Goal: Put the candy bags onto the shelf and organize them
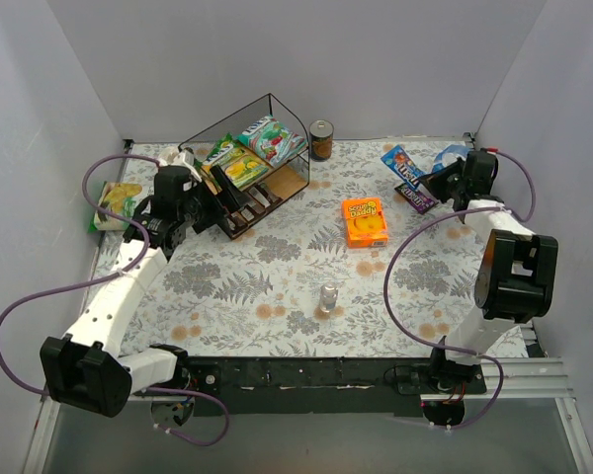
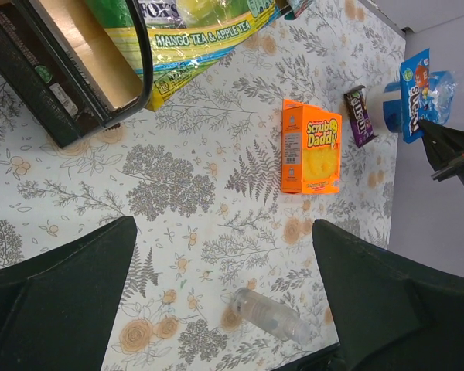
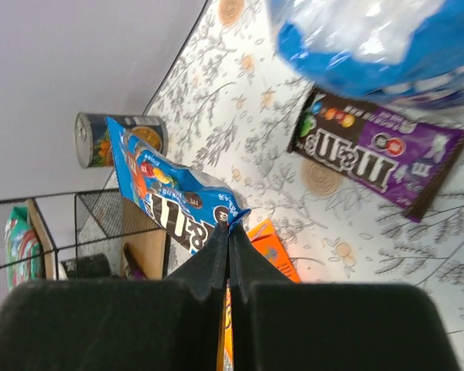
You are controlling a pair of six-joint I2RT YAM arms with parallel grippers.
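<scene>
The shelf (image 1: 295, 168) stands at the back left, a black wire rack with wooden boards. It holds a green-yellow bag (image 1: 235, 164), a teal-white bag with red (image 1: 269, 138) and dark wrappers (image 1: 254, 205) on the lower board. My left gripper (image 1: 220, 200) is open and empty at the shelf's front left corner (image 2: 62, 100); its fingers (image 2: 62, 301) stand wide apart. My right gripper (image 1: 437, 184) is shut on the corner of a small blue pack (image 3: 166, 193) and holds it above the table (image 1: 403, 165). A purple wrapper (image 3: 375, 151) lies flat beside it (image 1: 418, 197).
An orange cardboard box (image 1: 365, 220) lies mid-table. A small clear bottle (image 1: 328, 298) stands near the front. A tin can (image 1: 321, 139) stands right of the shelf. A round blue pouch (image 1: 453, 156) sits at the back right. Another green-yellow bag (image 1: 114, 204) lies at the far left edge.
</scene>
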